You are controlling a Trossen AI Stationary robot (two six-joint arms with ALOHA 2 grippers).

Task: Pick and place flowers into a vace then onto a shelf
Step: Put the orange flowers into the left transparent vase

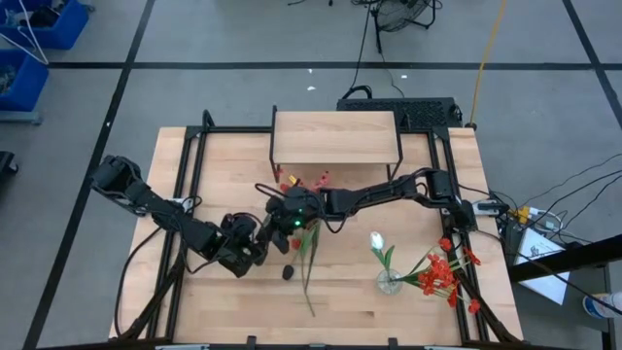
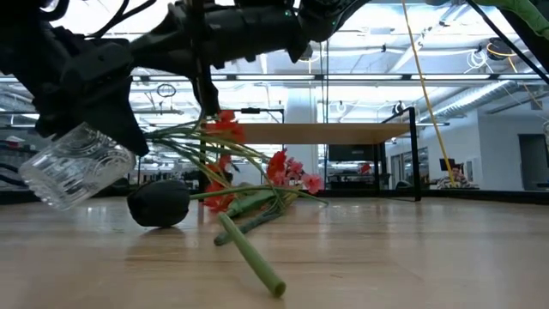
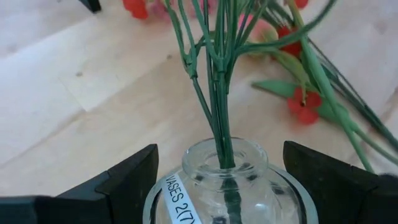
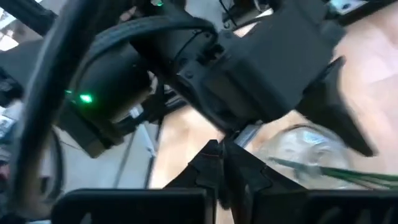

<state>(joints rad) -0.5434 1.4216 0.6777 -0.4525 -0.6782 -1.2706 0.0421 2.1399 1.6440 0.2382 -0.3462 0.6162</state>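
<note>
Holding glass vase (image 3: 227, 186) in left gripper (image 3: 224, 186), green stems (image 3: 217, 93) inside

Both arms are built of matte black, blocky segments joined by rounded joint housings. The left arm (image 1: 155, 206) runs from a bulky rounded shoulder joint through slim links to a squarish wrist block. The right arm (image 1: 389, 191) has the same dark links, with thin black cables looping along its length. A small green indicator light (image 1: 295, 223) glows on its wrist housing, and the same kind of green light (image 4: 85, 98) shows on a rounded black motor body wrapped by a thick, glossy black cable (image 4: 155, 28). The left gripper's fingers (image 3: 124, 180) are broad, wedge-shaped black plastic with angular edges. The right gripper's fingers (image 4: 208, 163) are dark, tapered and pointed.
</note>
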